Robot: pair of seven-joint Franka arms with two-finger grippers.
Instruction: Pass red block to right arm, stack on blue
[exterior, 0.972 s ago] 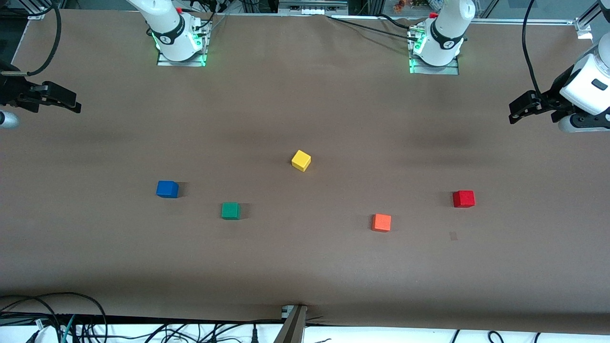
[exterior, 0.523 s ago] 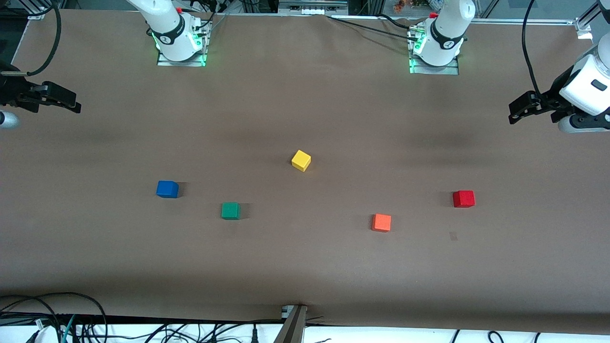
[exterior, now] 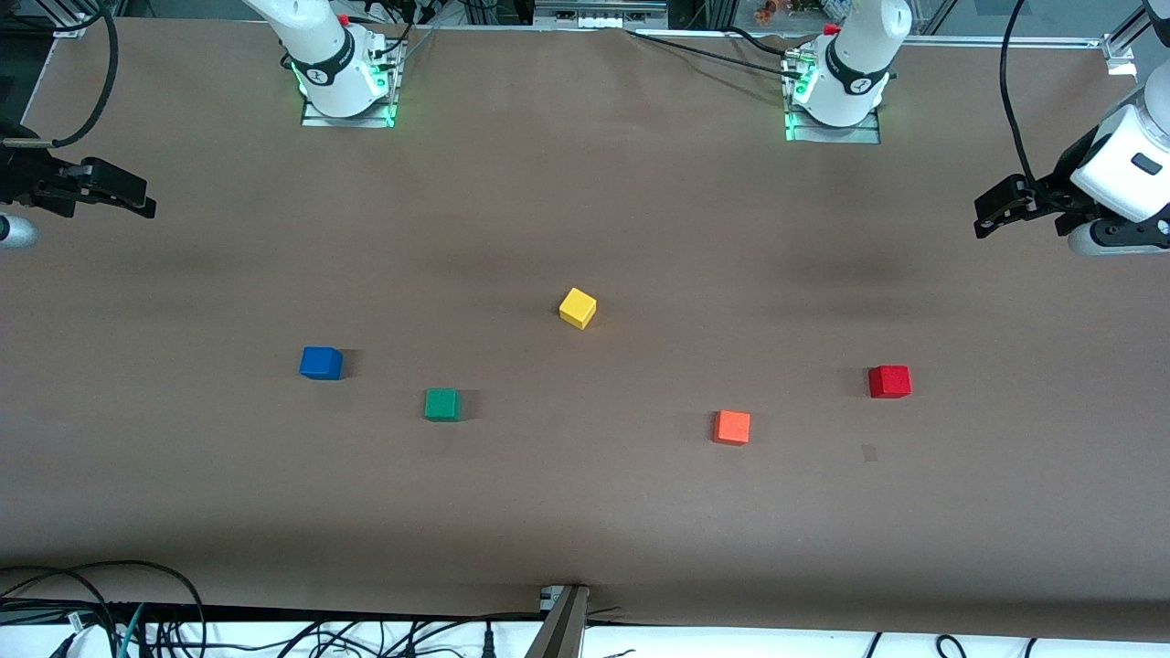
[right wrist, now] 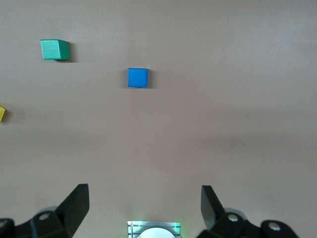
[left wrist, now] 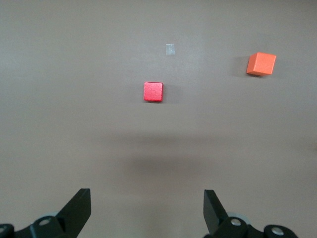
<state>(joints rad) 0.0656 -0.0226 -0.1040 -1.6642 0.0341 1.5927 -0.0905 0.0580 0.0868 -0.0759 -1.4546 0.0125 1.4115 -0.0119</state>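
Note:
The red block [exterior: 889, 381] lies on the brown table toward the left arm's end; it also shows in the left wrist view [left wrist: 153, 91]. The blue cube [exterior: 321, 363] lies toward the right arm's end and shows in the right wrist view [right wrist: 137, 78]. My left gripper [exterior: 987, 212] hangs open and empty high over the table's edge at the left arm's end; in its own view it is well off the red block [left wrist: 147, 208]. My right gripper [exterior: 137, 199] hangs open and empty over the other end [right wrist: 144, 206].
A yellow cube [exterior: 578, 308] lies mid-table. A green cube [exterior: 442, 404] lies beside the blue one, toward the middle. An orange cube [exterior: 731, 427] lies beside the red block, nearer the camera. A small pale tape mark [exterior: 869, 452] sits on the table near the red block.
The left gripper has not moved in the front view. Nothing has moved.

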